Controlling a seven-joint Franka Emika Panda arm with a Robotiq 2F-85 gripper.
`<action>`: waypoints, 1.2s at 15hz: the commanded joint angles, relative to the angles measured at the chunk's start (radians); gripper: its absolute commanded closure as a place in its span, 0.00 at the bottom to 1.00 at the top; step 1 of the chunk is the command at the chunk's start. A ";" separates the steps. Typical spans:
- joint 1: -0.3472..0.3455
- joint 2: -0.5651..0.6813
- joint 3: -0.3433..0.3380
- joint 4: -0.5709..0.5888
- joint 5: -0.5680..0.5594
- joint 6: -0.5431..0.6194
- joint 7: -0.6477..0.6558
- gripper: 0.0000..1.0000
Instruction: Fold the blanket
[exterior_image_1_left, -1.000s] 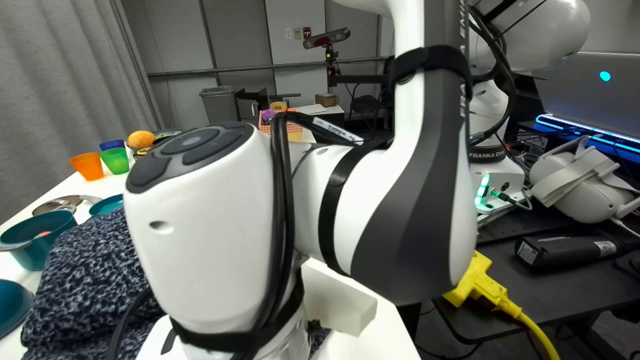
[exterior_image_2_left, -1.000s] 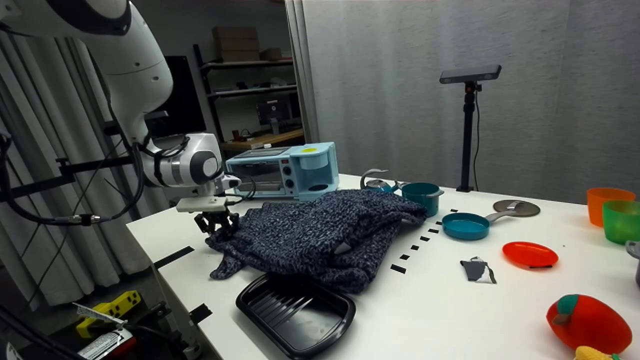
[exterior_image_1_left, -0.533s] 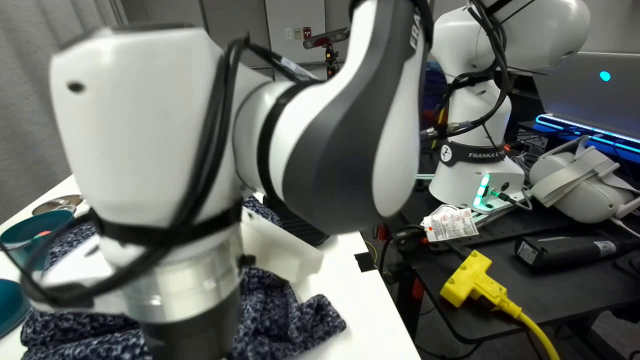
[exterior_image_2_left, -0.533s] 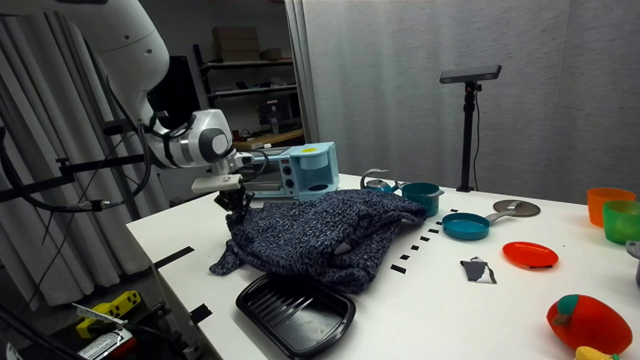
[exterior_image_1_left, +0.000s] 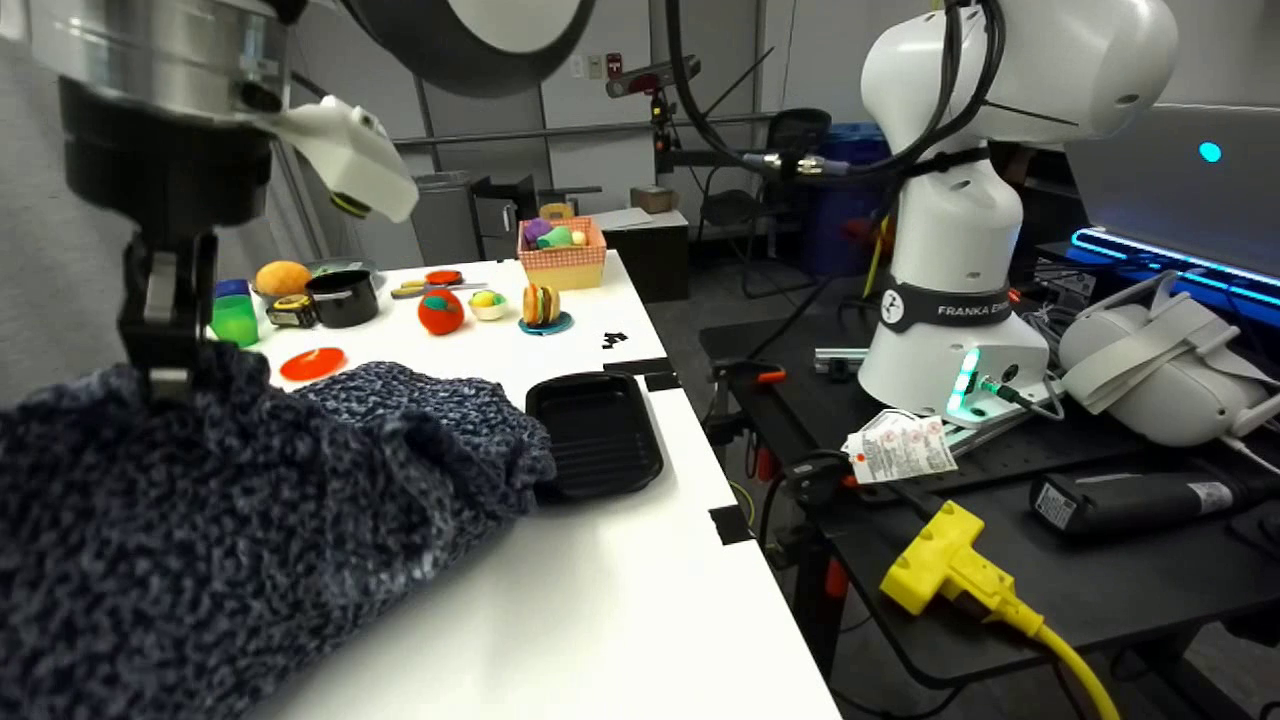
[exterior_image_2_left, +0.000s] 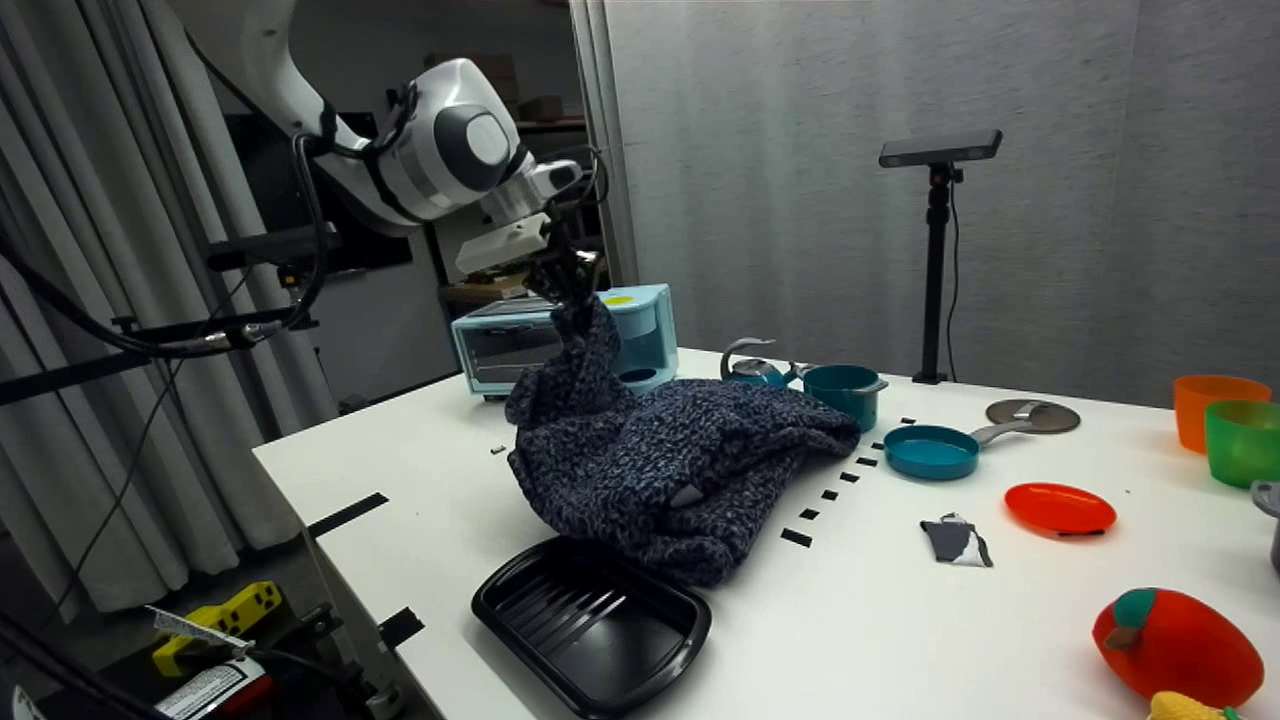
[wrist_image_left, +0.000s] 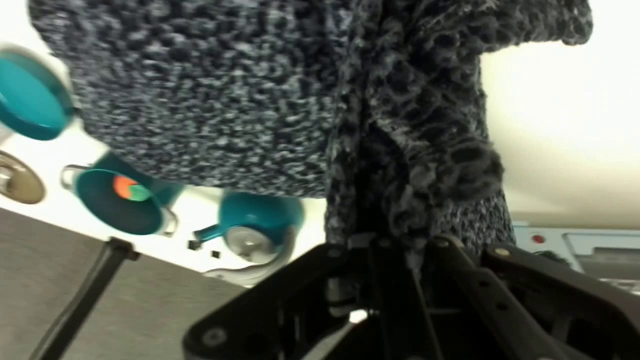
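Observation:
The blanket (exterior_image_2_left: 690, 455) is a large fuzzy dark navy and pale grey cloth lying heaped on the white table. Its near part is lifted and hangs in a tall fold from my gripper (exterior_image_2_left: 573, 295). In an exterior view the blanket (exterior_image_1_left: 200, 540) also hangs below the gripper (exterior_image_1_left: 170, 380), partly cut off by the frame's edge. In the wrist view the gripper (wrist_image_left: 412, 250) is shut on a bunched piece of the blanket (wrist_image_left: 215, 100). The fingertips are partly hidden by the cloth. The far part of the blanket still rests on the table.
A black tray (exterior_image_2_left: 600, 640) lies against the blanket's side. A pale blue toaster oven (exterior_image_2_left: 640, 335) stands behind the lifted fold. A teal pot (exterior_image_2_left: 845, 395), a teal kettle (exterior_image_2_left: 757, 371) and a teal pan (exterior_image_2_left: 930, 455) stand by the blanket's far end.
My gripper has risen from near the table and moved toward the oven side, pulling the blanket's edge up into a hanging fold. The small corner that lay on the table has come up too.

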 joint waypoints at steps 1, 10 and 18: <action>-0.085 -0.124 -0.054 -0.054 -0.084 -0.070 0.108 0.98; -0.239 -0.194 -0.057 -0.158 -0.133 -0.204 0.329 0.60; -0.258 -0.202 -0.041 -0.205 -0.077 -0.186 0.298 0.01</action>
